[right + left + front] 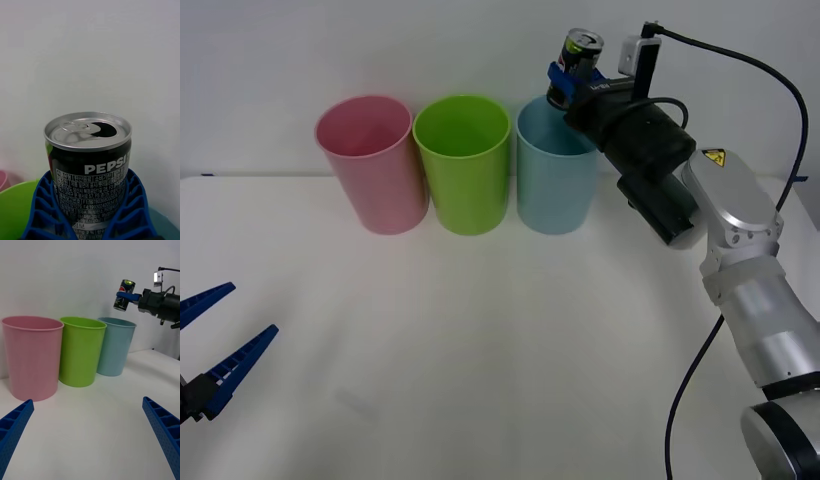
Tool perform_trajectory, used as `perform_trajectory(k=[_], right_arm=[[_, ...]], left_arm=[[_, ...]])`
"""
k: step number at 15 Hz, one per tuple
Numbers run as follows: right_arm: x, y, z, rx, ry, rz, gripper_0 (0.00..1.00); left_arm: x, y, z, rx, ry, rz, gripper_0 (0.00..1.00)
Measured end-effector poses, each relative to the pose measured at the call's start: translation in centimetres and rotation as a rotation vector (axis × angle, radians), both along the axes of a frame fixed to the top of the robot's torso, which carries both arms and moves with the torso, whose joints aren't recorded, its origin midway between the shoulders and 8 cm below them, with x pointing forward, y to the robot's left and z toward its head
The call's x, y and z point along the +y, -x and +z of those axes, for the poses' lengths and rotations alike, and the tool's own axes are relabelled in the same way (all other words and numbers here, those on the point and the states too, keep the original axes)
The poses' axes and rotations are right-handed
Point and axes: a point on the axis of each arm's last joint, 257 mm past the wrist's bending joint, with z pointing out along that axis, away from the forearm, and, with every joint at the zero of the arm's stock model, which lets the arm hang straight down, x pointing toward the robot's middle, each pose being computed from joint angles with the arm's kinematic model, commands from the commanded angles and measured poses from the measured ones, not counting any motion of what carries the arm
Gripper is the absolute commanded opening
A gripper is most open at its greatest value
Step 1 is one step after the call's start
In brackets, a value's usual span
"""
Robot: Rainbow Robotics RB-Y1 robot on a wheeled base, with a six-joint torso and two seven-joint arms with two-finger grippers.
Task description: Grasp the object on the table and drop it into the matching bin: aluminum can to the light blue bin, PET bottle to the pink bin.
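Note:
My right gripper [568, 82] is shut on the aluminum can [576, 66], a small dark can with a silver opened top [88, 130], held just above the back rim of the light blue bin [554, 185]. In the right wrist view the blue fingers [43, 210] hug the can's lower sides. The left wrist view has the can [124, 295] in the air above the light blue bin [114, 347]. The pink bin [373, 165] stands at the left of the row. My left gripper [208, 340] hangs open and empty over the table's [480, 350] near left.
A lime green bin [465, 165] stands between the pink and light blue bins, all three touching in a row at the back of the white table. A black cable [740, 60] loops from the right wrist.

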Motion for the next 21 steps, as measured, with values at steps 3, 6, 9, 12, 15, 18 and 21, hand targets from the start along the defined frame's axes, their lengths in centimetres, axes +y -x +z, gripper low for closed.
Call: perform_trajectory(k=[3, 6, 9, 12, 15, 18, 21], right_arm=[[0.1, -0.2, -0.2, 0.002, 0.007, -0.001, 0.00], [0.3, -0.1, -0.2, 0.000, 0.014, 0.001, 0.41], [0.4, -0.1, -0.3, -0.006, 0.031, 0.002, 1.00], [0.5, 0.0, -0.5, -0.008, 0.039, 0.005, 1.00], [0.6, 0.2, -0.7, -0.009, 0.044, 0.013, 1.00], [0.4, 0.9, -0.9, -0.015, 0.044, 0.018, 1.00], [-0.7, 2.4, -1.1, -0.037, 0.063, 0.018, 1.00]], left_arm=[[0.0, 0.0, 0.0, 0.000, 0.000, 0.000, 1.00], [0.0, 0.0, 0.0, 0.000, 0.000, 0.000, 1.00], [0.0, 0.0, 0.0, 0.000, 0.000, 0.000, 1.00], [0.0, 0.0, 0.0, 0.000, 0.000, 0.000, 1.00], [0.0, 0.0, 0.0, 0.000, 0.000, 0.000, 1.00], [0.0, 0.0, 0.0, 0.000, 0.000, 0.000, 1.00], [0.0, 0.0, 0.0, 0.000, 0.000, 0.000, 1.00]])
